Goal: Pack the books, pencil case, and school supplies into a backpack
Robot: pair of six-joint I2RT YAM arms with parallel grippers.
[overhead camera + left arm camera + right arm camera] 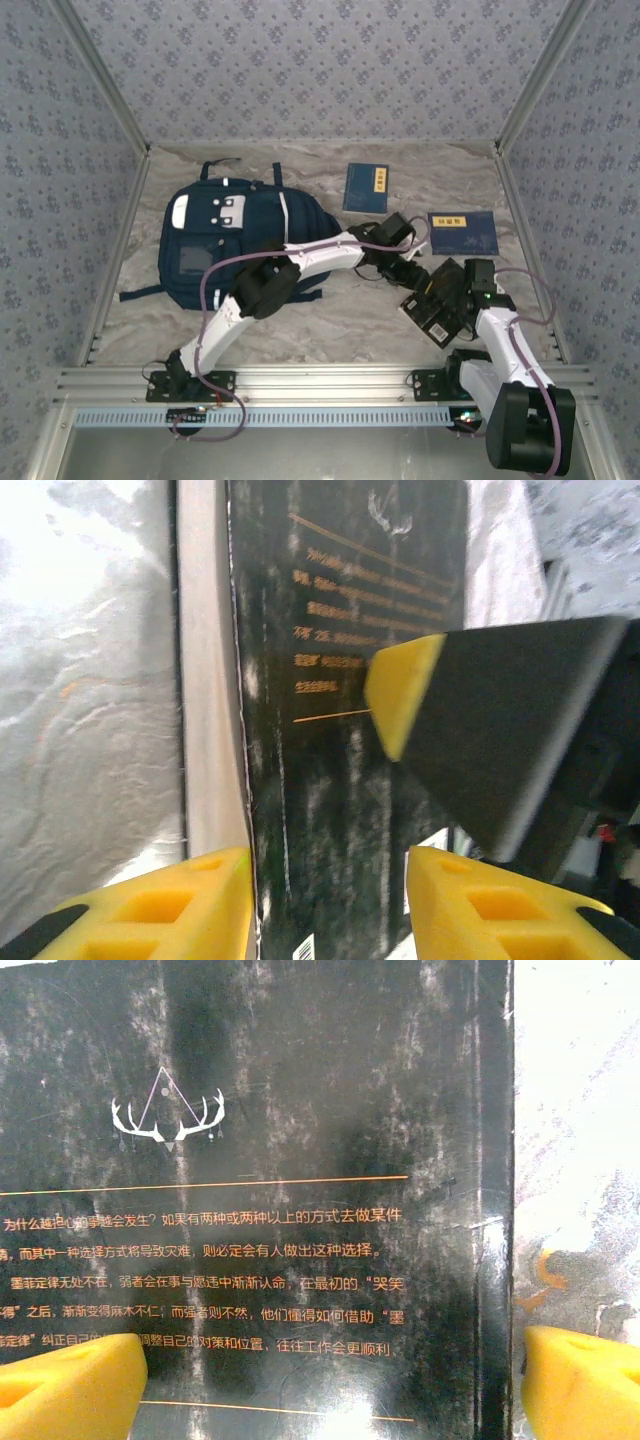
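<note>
Black book (300,1080): thin, stiff, light; glossy cover, slippery, we judge. Sits below wide-open right hand (325,1350). Its edge runs between half-open left hand (328,858) fingers; whether gripped, we cannot tell. Pinch at edge.

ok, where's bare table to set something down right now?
Free: near-centre table between backpack and black book; far strip between backpack and far navy book. Crowded: right-centre, left gripper and right gripper over the black book, second navy book just behind.
</note>
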